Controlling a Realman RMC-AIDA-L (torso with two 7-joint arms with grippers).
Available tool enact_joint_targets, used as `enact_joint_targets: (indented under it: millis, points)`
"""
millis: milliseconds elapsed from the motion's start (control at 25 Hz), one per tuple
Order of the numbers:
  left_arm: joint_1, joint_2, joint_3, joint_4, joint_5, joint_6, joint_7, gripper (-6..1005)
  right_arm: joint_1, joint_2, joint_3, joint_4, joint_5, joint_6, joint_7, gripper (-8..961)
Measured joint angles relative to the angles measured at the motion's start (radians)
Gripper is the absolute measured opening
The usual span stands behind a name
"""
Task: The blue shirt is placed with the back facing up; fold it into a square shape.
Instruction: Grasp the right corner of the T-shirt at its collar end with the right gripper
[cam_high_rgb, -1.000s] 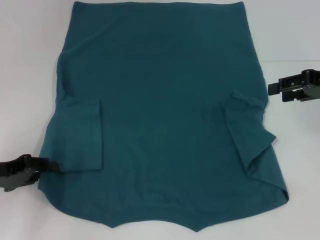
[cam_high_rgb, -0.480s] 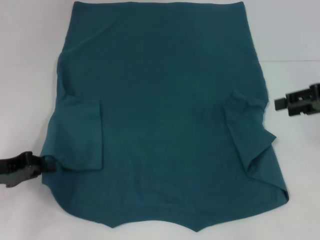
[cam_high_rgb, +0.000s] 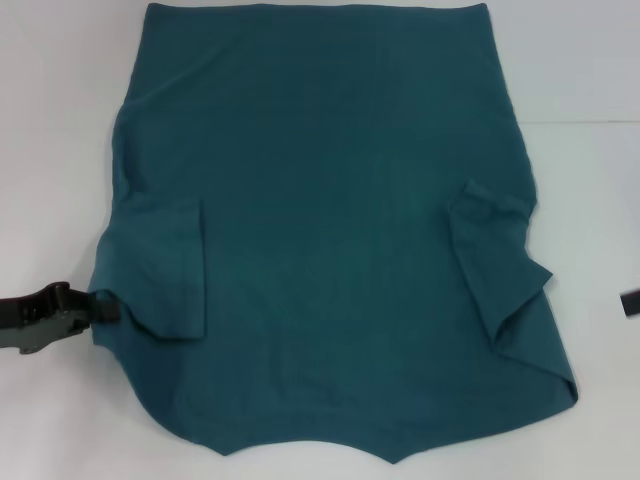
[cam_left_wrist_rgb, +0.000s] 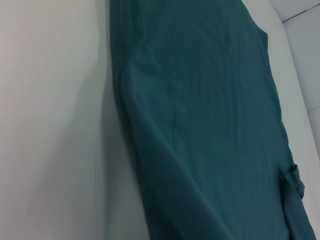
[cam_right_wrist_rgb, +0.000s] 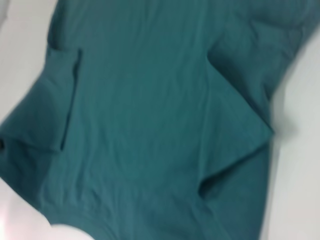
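The blue shirt (cam_high_rgb: 330, 220) lies spread on the white table, plain back up, with its collar end at the near edge. Both short sleeves are folded inward: the left sleeve (cam_high_rgb: 165, 270) lies flat and the right sleeve (cam_high_rgb: 495, 260) is rumpled. My left gripper (cam_high_rgb: 100, 306) comes in low from the left, shut on the shirt's left edge just beside the folded sleeve. The cloth puckers there. Only a black sliver of my right gripper (cam_high_rgb: 631, 302) shows at the right border, away from the cloth. Both wrist views show the shirt (cam_left_wrist_rgb: 210, 125) (cam_right_wrist_rgb: 150, 125) without any fingers.
The bare white table (cam_high_rgb: 590, 60) surrounds the shirt on the left, right and far sides. A faint seam in the table surface (cam_high_rgb: 580, 122) runs off to the right. The shirt's far hem reaches almost to the top of the head view.
My left gripper has shifted away from the near edge along the shirt's left side, and the cloth edge has bunched with it. My right gripper has drawn back to the right, nearly out of view.
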Motion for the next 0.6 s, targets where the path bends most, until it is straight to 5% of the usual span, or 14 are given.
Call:
enact_joint_targets:
  millis: [120,600]
  points:
    - [-0.004,0.000,-0.001,0.000,0.000,-0.005,-0.002,17,-0.004,0.011,-0.003,0.000,-0.046,-0.003,-0.020,654]
    - [-0.007,-0.002,-0.001,-0.007,-0.001,-0.027,-0.011,17,0.056,0.114,-0.034,0.007,-0.233,0.080,-0.064,653]
